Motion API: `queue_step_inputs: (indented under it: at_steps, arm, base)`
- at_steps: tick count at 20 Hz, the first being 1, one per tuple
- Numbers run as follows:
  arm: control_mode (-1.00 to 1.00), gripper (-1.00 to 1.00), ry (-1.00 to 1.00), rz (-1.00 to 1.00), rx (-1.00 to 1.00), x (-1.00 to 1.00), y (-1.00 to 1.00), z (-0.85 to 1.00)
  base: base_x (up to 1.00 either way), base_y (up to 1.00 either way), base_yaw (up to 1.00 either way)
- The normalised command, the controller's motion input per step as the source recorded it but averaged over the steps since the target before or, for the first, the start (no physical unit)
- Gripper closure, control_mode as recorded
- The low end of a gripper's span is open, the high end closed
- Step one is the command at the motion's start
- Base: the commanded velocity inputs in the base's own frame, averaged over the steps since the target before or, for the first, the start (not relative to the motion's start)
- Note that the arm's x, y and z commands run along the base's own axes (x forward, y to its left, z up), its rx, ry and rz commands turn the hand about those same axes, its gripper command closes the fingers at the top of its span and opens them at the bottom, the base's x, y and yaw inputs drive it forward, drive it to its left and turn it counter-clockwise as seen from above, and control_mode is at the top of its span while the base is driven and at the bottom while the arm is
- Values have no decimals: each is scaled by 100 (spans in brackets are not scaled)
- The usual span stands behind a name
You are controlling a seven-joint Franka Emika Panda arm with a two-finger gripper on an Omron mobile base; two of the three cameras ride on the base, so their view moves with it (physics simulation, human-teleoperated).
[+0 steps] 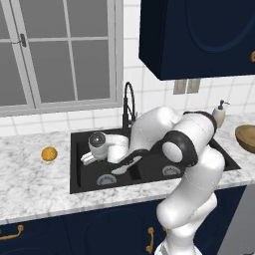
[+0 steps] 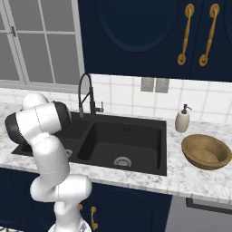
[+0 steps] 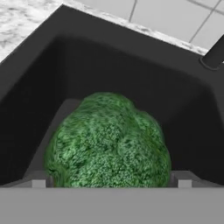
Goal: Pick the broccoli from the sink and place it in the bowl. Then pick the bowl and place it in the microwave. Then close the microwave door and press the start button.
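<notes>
Down in the sink's (image 2: 122, 145) left basin, black walls close around the spread gripper (image 3: 111, 183), the broccoli (image 3: 107, 142) sitting between its two fingertips.

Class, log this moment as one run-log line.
step: reach broccoli | claw: open, straddling it | place: sink left basin | bowl: empty

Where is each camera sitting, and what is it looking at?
Left base view: behind the arm on its left, looking forward and down at the sink; the white arm bends into the left basin.
Right base view: behind on the right, same sink, with the bowl on the counter; the arm rises at lower left.
Hand view: on the hand, looking into the basin at the broccoli between the open gripper tips.
Both base views share sink, faucet, soap bottle and bowl.
</notes>
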Motion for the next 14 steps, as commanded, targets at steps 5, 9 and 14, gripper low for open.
queue_step_inputs:
  at_steps: [5,9,14]
  arm:
    - [-100,100,-6,-4,0,-36,0,100]
    - [-100,100,6,-2,10,-77,-32,94]
    - [-100,100,15,-2,1,-73,-10,90]
  base:
    - [0,0,0]
    - [0,0,0]
    - [0,0,0]
